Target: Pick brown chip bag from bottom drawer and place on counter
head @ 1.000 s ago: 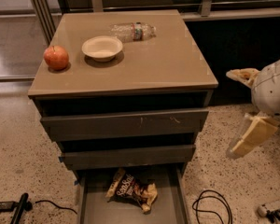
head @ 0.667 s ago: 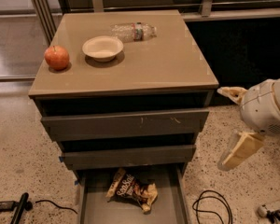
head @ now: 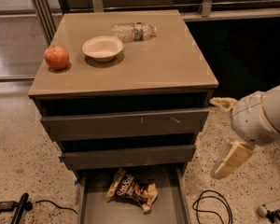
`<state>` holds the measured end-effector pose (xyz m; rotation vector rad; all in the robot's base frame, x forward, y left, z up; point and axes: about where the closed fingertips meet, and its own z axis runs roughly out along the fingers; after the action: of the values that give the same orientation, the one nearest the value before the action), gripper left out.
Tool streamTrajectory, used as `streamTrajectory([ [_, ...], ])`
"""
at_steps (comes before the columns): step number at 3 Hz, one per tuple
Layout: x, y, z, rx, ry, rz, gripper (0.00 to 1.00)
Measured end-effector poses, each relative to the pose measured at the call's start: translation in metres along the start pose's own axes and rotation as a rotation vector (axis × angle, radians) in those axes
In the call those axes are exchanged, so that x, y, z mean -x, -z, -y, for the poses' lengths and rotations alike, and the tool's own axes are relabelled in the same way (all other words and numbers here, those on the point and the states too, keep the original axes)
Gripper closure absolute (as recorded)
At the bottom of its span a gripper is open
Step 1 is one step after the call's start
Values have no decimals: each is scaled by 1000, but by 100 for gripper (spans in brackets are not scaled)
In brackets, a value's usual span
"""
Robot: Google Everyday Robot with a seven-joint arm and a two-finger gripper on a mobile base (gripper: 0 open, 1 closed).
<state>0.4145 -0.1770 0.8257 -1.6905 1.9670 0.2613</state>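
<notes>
The brown chip bag (head: 133,189) lies crumpled on the floor of the open bottom drawer (head: 95,209), slightly left of its middle. The tan counter (head: 163,59) tops the grey cabinet. My gripper (head: 225,133) hangs to the right of the cabinet, at the height of the middle drawer, above and to the right of the bag. Its cream fingers (head: 231,158) are spread apart and hold nothing.
On the counter sit a red apple (head: 56,57), a white bowl (head: 102,48) and a clear water bottle (head: 133,31) lying on its side. Two upper drawers (head: 126,123) stick out slightly. Black cables (head: 212,206) and a black tool (head: 18,209) lie on the speckled floor.
My arm and gripper have moved left and down, closer to the cabinet's right side. The bag and the counter items have not moved.
</notes>
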Motion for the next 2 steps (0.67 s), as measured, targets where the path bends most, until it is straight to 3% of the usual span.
streamTrajectory([
  [1,-7,-58,-21,84,-6,36,0],
  [2,-16,-96,-37,122,2,30,0],
])
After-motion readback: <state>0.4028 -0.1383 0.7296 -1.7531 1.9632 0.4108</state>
